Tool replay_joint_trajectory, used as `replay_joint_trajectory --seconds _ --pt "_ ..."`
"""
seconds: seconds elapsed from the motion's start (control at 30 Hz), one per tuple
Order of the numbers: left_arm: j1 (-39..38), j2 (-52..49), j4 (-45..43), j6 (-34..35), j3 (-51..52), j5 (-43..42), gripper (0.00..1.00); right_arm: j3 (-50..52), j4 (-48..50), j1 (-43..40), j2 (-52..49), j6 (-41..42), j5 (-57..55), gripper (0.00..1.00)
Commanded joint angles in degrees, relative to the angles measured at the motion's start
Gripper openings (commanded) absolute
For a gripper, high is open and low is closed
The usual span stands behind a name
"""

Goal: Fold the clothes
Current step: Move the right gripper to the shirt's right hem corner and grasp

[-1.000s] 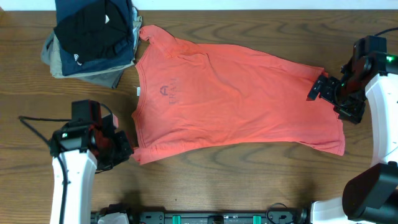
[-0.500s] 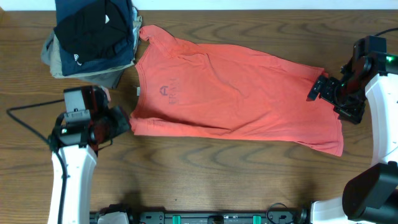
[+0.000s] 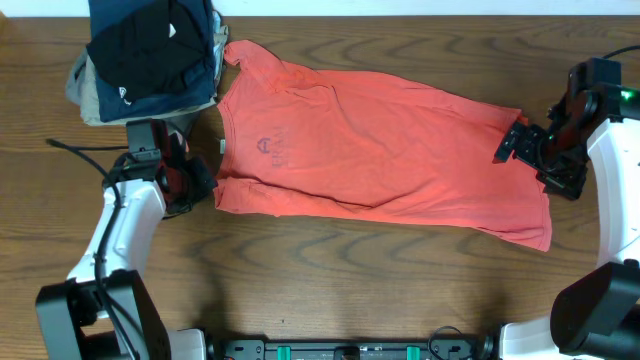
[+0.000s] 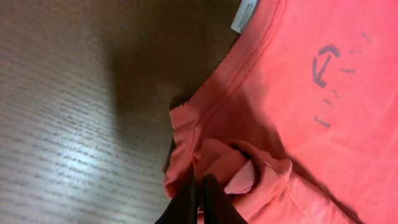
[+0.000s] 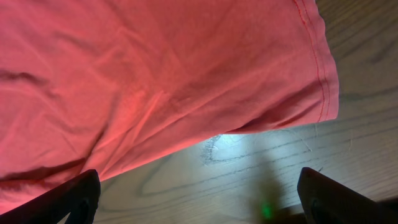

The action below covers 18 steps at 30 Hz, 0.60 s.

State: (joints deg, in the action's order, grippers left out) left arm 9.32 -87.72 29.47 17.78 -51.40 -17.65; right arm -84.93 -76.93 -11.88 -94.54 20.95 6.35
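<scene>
The coral-red T-shirt [image 3: 370,150] lies spread across the wooden table, back side up with a small grey print [image 3: 270,150]. Its near-left sleeve is folded inward. My left gripper [image 3: 205,185] is shut on the bunched sleeve fabric [image 4: 224,171] at the shirt's near-left edge; the wrist view shows the black fingers [image 4: 214,202] pinched together on red cloth. My right gripper [image 3: 512,143] hovers at the shirt's right hem, jaws wide open and empty, with hem [image 5: 320,68] and bare wood between the fingertips [image 5: 323,199].
A stack of folded black, navy and grey-khaki garments [image 3: 150,60] sits at the far left corner, close to the shirt's far sleeve. A white label [image 4: 244,14] shows at the collar. Bare wood table [image 3: 350,280] lies along the near side.
My left gripper has carried the near-left sleeve from the front toward the far side, folding it onto the shirt body. The right arm has not moved.
</scene>
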Motion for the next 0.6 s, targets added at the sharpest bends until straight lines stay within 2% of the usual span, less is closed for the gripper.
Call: replay_joint_trajectory --seconds 0.0,0.17,0.27,0.47,0.57 --pt "0.26 -0.26 -0.26 0.35 -1.33 0.66 0.06 2.19 -0.15 0.70 1.01 5.14 -2.91 0.99" --pt "0.26 -0.26 1.55 0.33 -1.33 6.88 0.06 7.17 0.96 -0.66 1.01 15.26 -11.06 0.99" --pt "0.26 -0.26 3.37 0.33 -1.33 9.01 0.06 9.62 2.45 -3.65 1.01 15.50 -11.28 0.99" --pt "0.26 -0.26 4.72 0.33 -1.33 9.40 0.06 11.65 3.93 -15.30 1.01 15.28 -9.84 0.99" --pt "0.26 -0.26 4.74 0.33 -1.33 9.38 0.06 13.16 4.66 -20.33 1.01 11.19 -6.05 0.99"
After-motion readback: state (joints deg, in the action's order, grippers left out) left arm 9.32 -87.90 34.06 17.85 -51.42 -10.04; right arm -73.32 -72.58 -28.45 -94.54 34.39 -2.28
